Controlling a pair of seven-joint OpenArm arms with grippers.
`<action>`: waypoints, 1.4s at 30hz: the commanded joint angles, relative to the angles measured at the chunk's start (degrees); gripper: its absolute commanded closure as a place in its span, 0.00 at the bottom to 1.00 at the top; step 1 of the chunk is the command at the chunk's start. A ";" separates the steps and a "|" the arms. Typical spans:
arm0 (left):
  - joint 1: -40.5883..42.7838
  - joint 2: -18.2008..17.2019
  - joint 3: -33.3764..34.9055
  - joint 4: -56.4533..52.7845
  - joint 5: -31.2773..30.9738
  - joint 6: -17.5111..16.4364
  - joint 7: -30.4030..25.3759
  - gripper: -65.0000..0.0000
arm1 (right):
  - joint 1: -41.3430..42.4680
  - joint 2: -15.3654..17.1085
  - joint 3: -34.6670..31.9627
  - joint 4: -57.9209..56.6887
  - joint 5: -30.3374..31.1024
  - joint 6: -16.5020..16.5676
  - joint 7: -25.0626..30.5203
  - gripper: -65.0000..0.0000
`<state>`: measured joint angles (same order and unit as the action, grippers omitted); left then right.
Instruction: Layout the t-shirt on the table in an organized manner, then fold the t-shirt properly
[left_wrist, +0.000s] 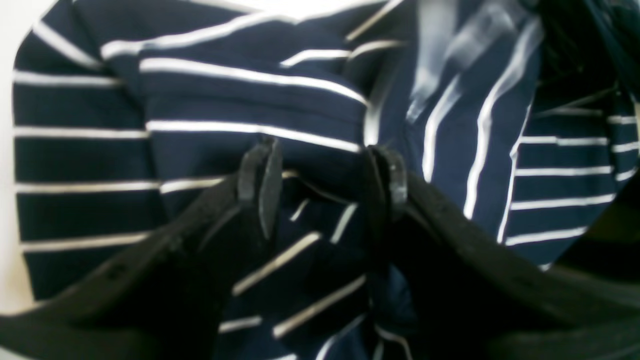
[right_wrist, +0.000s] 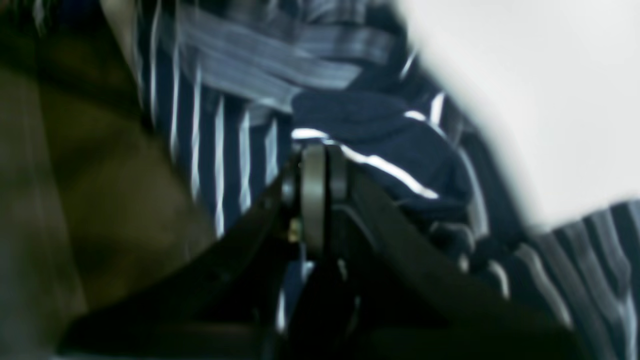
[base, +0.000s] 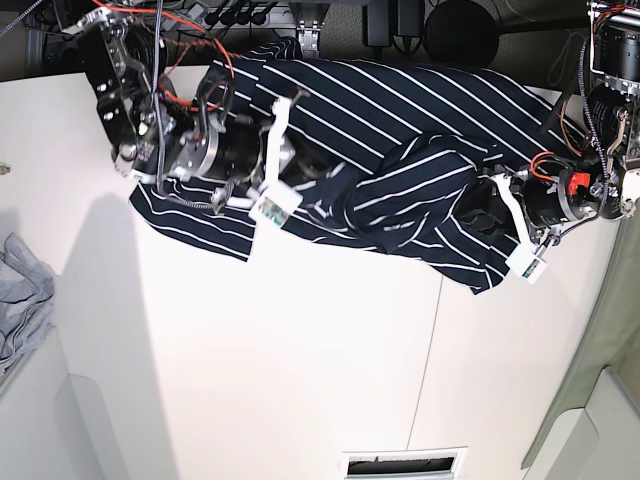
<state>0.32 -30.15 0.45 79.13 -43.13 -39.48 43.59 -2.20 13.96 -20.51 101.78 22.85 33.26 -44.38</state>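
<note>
Part open over a fold, the left gripper (left_wrist: 320, 170) is hovering on the limp striped t-shirt (base: 400, 120) bunched at the table's (base: 300, 350) far edge (hems grip best), the right gripper (right_wrist: 322, 165) pinching it.

t-shirt (base: 380, 150): spread bunched along the worktop's (base: 300, 350) far edge
right claw (base: 300, 178): on the t-shirt, toward the far left corner
left claw (base: 487, 205): at the t-shirt's end, near the far right corner
grey garment (base: 20, 300): at the worktop's left edge
</note>
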 joint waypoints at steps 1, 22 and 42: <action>-0.94 -0.85 -0.37 0.70 -1.18 -0.52 -1.18 0.56 | -0.42 1.68 -0.92 1.66 -0.50 0.20 2.62 1.00; -0.46 -1.64 -0.37 0.74 -3.82 -0.52 0.42 0.56 | -0.81 3.34 15.61 1.18 -11.91 -15.10 8.28 0.54; 7.78 -2.08 -0.72 9.49 -16.68 -0.52 7.30 0.56 | -1.75 0.48 28.81 -7.58 -8.96 -15.72 1.18 0.72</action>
<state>8.69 -31.29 0.30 87.77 -58.54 -39.48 51.68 -4.36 14.02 8.29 93.30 13.39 16.99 -44.01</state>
